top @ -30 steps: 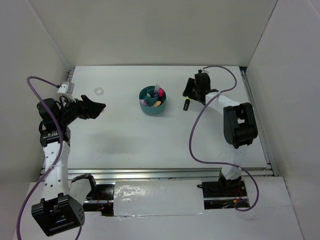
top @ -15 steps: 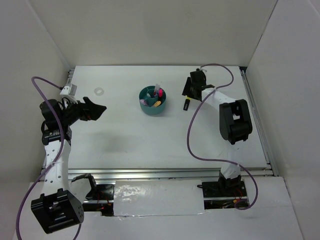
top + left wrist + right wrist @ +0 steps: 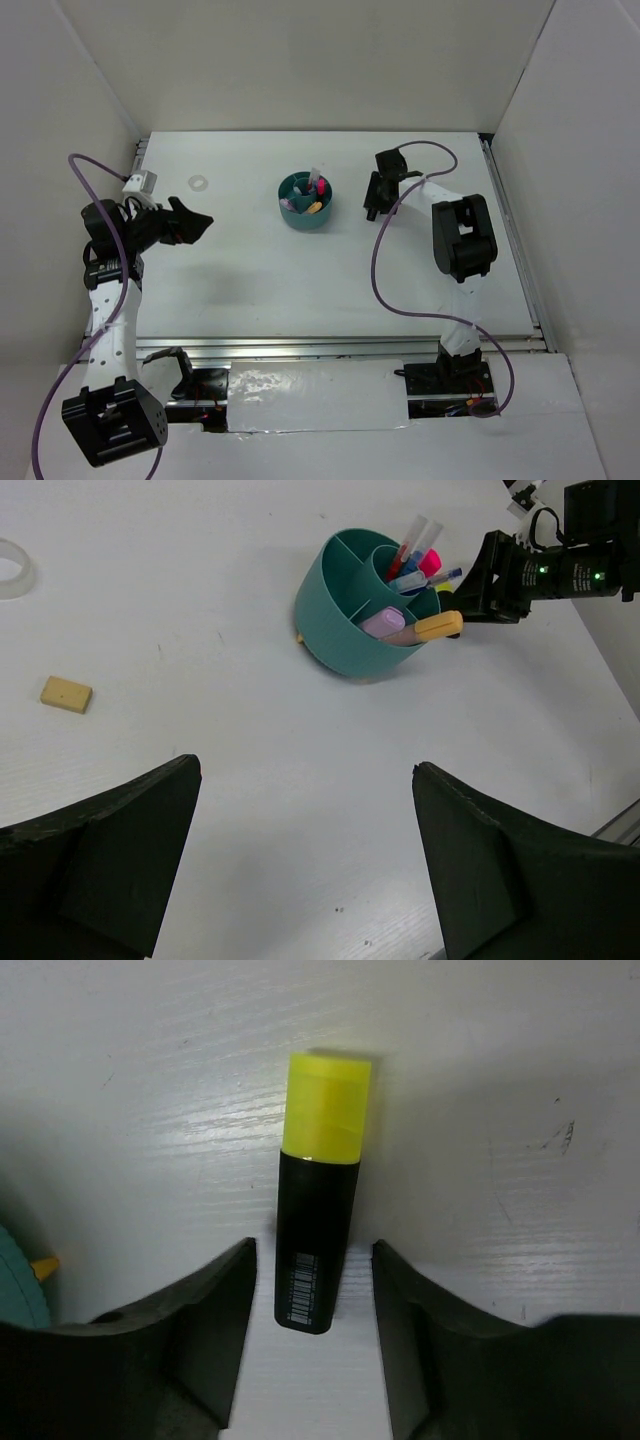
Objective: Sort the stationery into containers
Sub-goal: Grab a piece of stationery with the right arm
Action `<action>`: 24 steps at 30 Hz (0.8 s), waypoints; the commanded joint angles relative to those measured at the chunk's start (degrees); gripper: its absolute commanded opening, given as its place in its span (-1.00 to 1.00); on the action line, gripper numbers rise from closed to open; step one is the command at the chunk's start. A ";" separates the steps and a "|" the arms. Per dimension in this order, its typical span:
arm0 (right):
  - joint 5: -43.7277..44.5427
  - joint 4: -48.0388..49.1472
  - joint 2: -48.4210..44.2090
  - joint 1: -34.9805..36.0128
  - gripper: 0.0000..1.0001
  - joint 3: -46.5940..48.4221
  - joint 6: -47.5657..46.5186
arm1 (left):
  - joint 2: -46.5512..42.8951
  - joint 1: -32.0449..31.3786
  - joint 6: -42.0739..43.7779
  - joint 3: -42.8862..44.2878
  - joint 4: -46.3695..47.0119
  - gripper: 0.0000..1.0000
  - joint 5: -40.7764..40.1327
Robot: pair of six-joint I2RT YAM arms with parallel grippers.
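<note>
A black highlighter with a yellow cap (image 3: 318,1230) lies flat on the table. My right gripper (image 3: 312,1248) is open around its black end, with a gap on each side. In the top view that gripper (image 3: 373,207) covers the highlighter, just right of the teal organizer (image 3: 293,213). The organizer (image 3: 335,630) holds pens, a pink-capped highlighter, a lilac stick and an orange stick (image 3: 432,627). My left gripper (image 3: 305,770) hangs wide open and empty over bare table at the left (image 3: 203,222). The tan eraser (image 3: 66,693) and the clear ring (image 3: 198,182) lie on the table.
White walls close in the table on the left, back and right. A small white block (image 3: 138,181) on the left arm's cable hangs near the back left corner. The organizer's teal rim (image 3: 15,1285) shows at the left edge of the right wrist view.
My right gripper has moved towards the organizer and down over the yellow-capped highlighter, its jaws narrowing a little. The left arm has shifted slightly, still open.
</note>
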 commanded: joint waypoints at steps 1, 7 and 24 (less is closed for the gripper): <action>-1.15 -3.72 0.60 0.57 0.02 2.00 -0.64 | -0.19 0.29 2.04 1.66 -0.09 0.99 -0.39; -2.46 -4.33 -0.44 0.57 -0.88 -0.62 -1.26 | -0.10 0.38 3.18 3.06 -2.81 0.98 -1.44; -7.92 -20.51 -25.48 4.09 -0.54 -26.19 -4.60 | -4.31 0.29 2.57 4.56 -5.54 0.99 0.14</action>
